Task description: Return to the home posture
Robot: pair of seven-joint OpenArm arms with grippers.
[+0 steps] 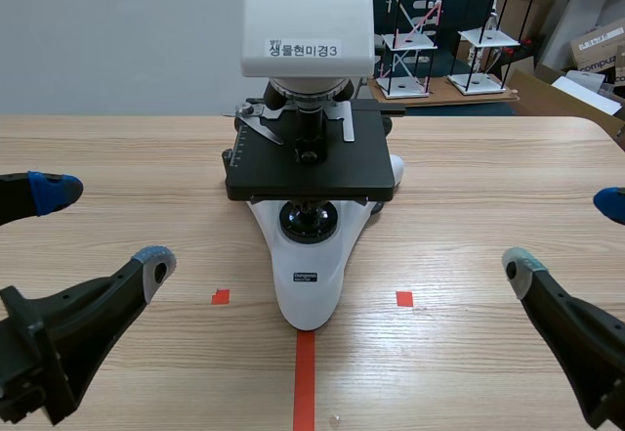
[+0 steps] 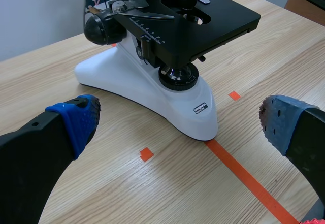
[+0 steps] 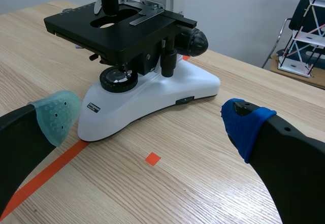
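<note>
The left claw point(image 1: 103, 228) and right claw point(image 1: 564, 233) hang wide open, empty, either side of the microscope point(image 1: 308, 206). Best to pull back slowly, never bumping it.

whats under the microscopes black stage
Under the stage, a round black light lens sits on the white base. Further back, the stage covers the base, so whatever lies there cannot be seen.

label point(image 1: 304, 49) "생물현미경3" on microscope point(image 1: 308, 289) head, base plate point(image 1: 307, 277) print illegible, "compu" on cardboard box point(image 1: 598, 42)
</note>
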